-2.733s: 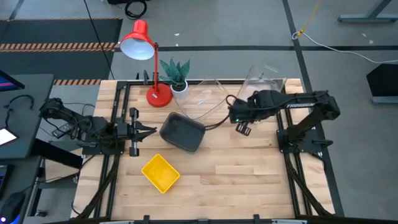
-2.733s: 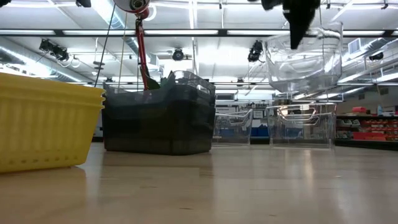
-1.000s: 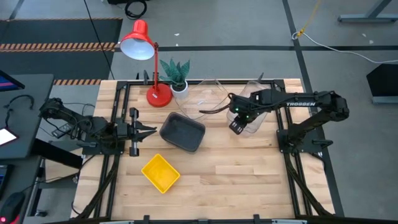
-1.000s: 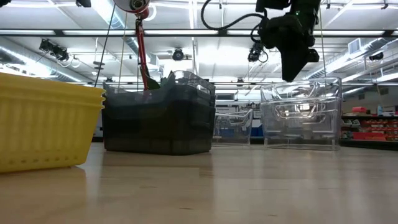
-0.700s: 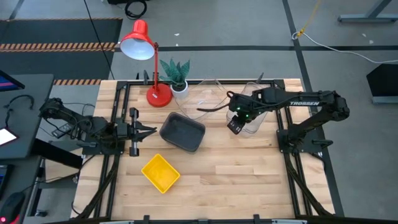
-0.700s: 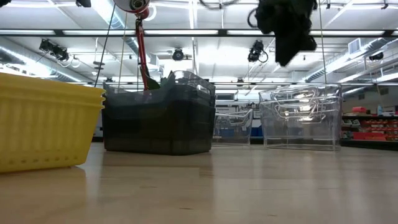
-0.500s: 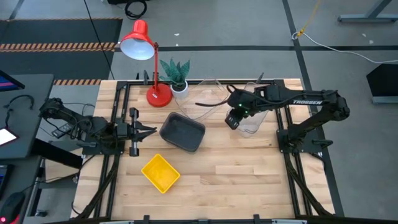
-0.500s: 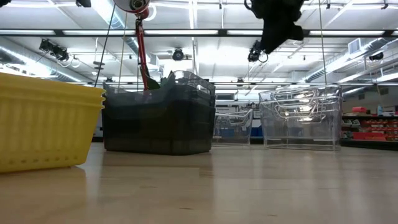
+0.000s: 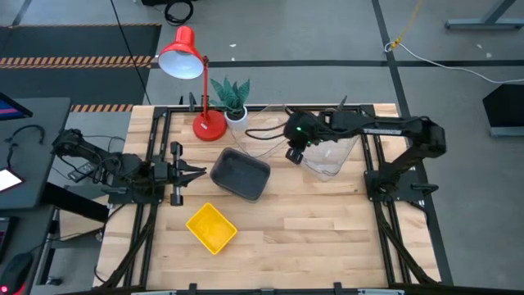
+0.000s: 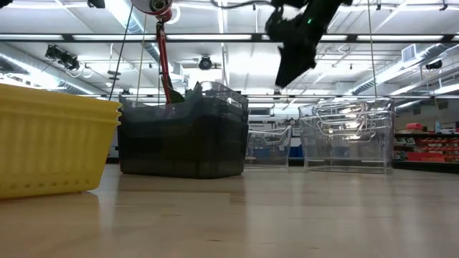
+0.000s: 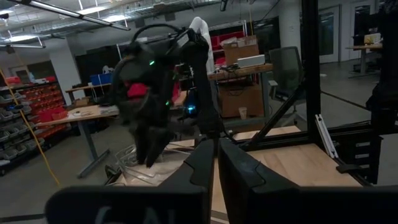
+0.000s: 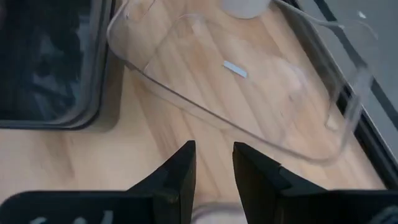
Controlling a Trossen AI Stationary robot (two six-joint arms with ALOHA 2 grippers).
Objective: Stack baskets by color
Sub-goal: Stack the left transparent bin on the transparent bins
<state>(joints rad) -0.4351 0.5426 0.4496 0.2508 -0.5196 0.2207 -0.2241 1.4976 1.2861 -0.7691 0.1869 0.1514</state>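
A yellow basket stack (image 9: 212, 227) rests on the table near the front, and a dark grey basket stack (image 9: 240, 174) sits in the middle. A single clear basket (image 9: 264, 135) stands by the plant, and nested clear baskets (image 9: 336, 156) stand at the right. My right gripper (image 9: 293, 154) hovers open above the table between the grey stack and the clear ones. In the right wrist view its fingers (image 12: 214, 163) hang over bare wood, with the single clear basket (image 12: 249, 93) just ahead. My left gripper (image 9: 196, 170) waits shut at the table's left, empty.
A red lamp (image 9: 192, 74) and a small potted plant (image 9: 232, 98) stand at the far edge beside the single clear basket. Black frame rails (image 9: 151, 197) run along both sides of the table. Bare wood lies at the near right (image 9: 327, 229).
My right gripper has gone from over the nested clear baskets toward the table's left, sinking slightly and rolling at the wrist. It now hangs beside the single clear basket. The clear basket it held up before now sits nested in another on the table.
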